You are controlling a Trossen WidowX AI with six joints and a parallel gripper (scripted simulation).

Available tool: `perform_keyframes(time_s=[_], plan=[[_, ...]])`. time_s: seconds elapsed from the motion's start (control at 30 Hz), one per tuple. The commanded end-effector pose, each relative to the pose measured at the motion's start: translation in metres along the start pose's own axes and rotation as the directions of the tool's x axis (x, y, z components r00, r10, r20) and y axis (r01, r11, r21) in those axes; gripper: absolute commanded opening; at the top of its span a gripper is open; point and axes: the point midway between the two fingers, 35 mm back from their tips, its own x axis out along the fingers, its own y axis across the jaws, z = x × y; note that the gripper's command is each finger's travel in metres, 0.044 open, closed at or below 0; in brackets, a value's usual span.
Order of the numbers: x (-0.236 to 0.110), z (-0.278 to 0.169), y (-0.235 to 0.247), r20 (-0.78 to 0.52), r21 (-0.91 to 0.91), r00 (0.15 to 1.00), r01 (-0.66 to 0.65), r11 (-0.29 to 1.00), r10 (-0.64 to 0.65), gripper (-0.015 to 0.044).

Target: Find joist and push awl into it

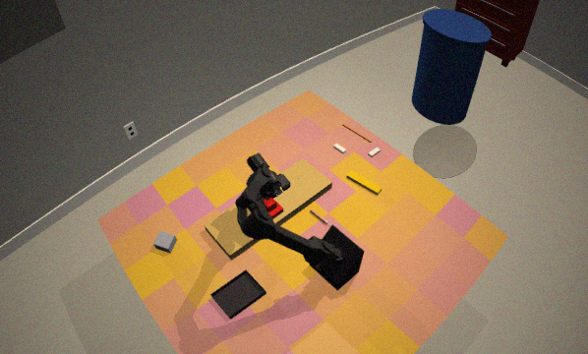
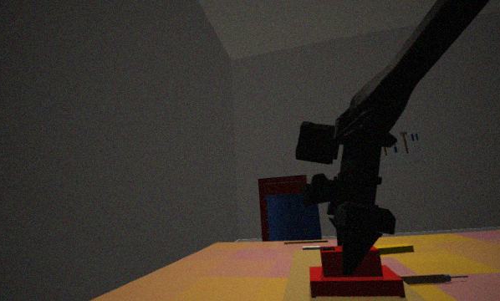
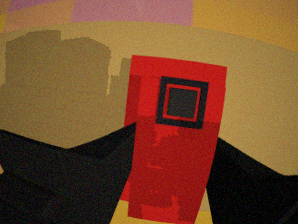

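The red stud finder (image 1: 275, 209) (image 2: 356, 288) (image 3: 172, 170) is upright on or just above the tan floor panel (image 1: 306, 179) (image 2: 296, 288) (image 3: 260, 100); any gap is too small to tell. My gripper (image 1: 271, 199) (image 2: 350, 269) (image 3: 171, 131) is shut on its raised upper part, one finger on each side. The finder's square display (image 3: 182, 102) looks dark grey inside a red outline. The awl (image 1: 319, 216) (image 2: 430, 278) lies on the mat beside the panel, on the robot base's side. The black tray (image 1: 238, 295) is empty. The joist is hidden.
A yellow bar (image 1: 364, 182) (image 2: 396, 249), two white blocks (image 1: 339, 147) (image 1: 374, 151) and a thin brown stick (image 1: 357, 133) (image 2: 305, 242) lie beyond the panel's far end. A grey block (image 1: 165, 242) is past its other end. The robot base (image 1: 340, 261) stands near the awl.
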Motion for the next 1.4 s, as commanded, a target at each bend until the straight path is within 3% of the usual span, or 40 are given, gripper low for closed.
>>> perform_keyframes(time_s=[0.0,1.37], plan=[[0.001,-0.001,0.011,-0.002,0.002,1.000,-0.001,1.000,0.001,0.0000],[0.000,-0.001,0.104,-0.002,0.003,1.000,-0.006,1.000,0.006,0.0000]])
